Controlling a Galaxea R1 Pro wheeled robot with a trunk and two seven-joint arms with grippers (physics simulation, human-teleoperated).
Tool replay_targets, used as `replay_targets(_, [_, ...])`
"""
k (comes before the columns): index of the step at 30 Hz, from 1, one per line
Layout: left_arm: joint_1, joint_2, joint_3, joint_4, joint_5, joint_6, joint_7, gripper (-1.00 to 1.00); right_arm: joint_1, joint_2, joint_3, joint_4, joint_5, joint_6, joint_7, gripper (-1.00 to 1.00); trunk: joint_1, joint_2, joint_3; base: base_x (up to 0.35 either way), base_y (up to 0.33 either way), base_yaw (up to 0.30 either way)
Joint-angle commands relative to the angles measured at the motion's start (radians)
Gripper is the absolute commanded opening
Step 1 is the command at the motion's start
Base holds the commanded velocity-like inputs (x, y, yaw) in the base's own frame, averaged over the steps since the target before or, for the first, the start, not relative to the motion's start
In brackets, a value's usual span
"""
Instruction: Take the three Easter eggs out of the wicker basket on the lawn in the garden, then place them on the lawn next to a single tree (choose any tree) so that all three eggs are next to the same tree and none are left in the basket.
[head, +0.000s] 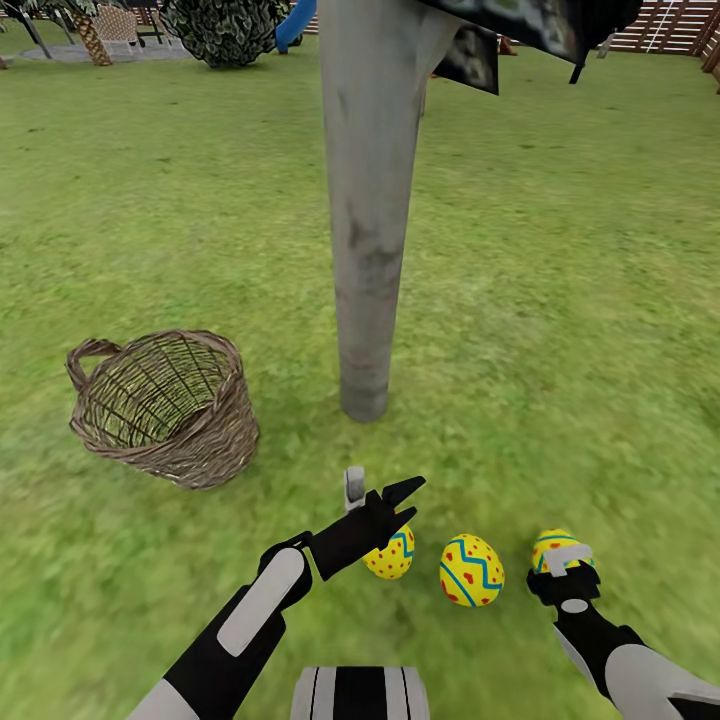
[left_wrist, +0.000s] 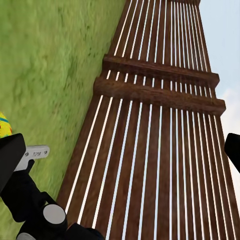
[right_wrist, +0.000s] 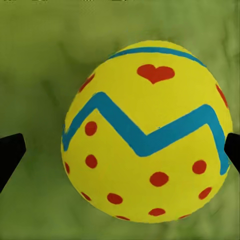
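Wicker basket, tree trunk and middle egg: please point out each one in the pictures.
wicker basket (head: 215, 445): head view, on its woven outer wall.
tree trunk (head: 368, 260): head view, on the grey bark.
middle egg (head: 471, 570): head view, on its yellow shell.

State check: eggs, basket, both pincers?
wicker basket: upright on lawn, empty.
left egg: on grass, left pincer open above it.
middle egg: on grass, free.
right egg: on grass, between open right pincer fingers.

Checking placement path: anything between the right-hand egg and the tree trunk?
Nothing visible. The right-hand egg lies under the right gripper, with bare lawn between it and the tree trunk. The wicker basket stands off to the trunk's left.
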Motion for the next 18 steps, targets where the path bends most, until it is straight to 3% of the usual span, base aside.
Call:
replay_targets(1, [0.0, 0.0, 0.0, 0.001, 0.006, 0.005, -0.001, 1.0, -0.001, 0.0, -0.008, 0.002, 0.009, -0.005, -0.002, 1.0, 0.0, 0.0, -0.001, 0.0, 0.0, 0.0])
replay_targets(18, [0.0, 0.001, 0.0, 0.001, 0.007, 0.006, -0.001, 1.0, -0.001, -0.001, -0.007, -0.001, 0.011, -0.008, 0.0, 1.0, 0.0, 0.0, -0.001, 0.0, 0.0, 0.0])
